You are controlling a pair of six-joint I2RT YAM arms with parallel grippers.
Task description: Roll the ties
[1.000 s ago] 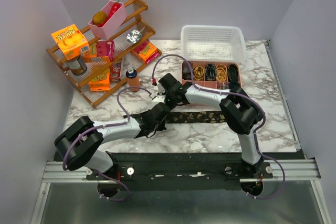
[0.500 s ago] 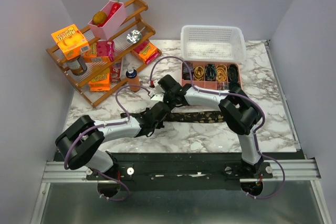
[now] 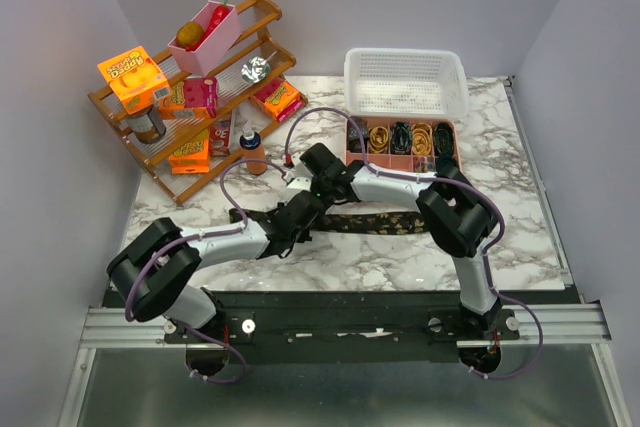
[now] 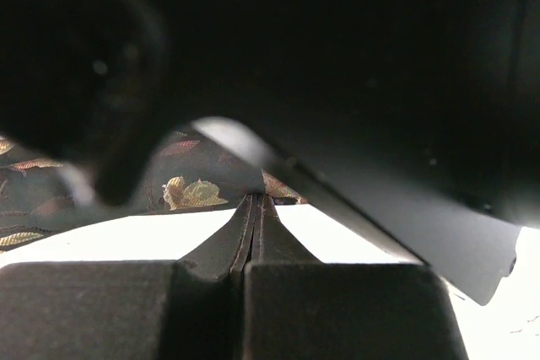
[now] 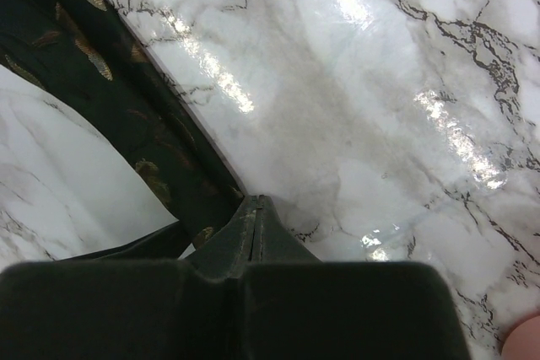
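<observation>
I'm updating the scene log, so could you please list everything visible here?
tie: one, black with gold-brown pattern, stretched across mid-table
coils: several, gold and dark, in the tray's compartments
tray: one, pink, right rear
basket: one, white, behind the tray
rack: one, wooden, left rear
bin: one, pink, atop the rack
boxes: several, orange and red, on the rack
bottle: one, brownish, beside the rack
table: one, white marble
left gripper: one, black, shut on the tie
right gripper: one, black, shut on the tie
</observation>
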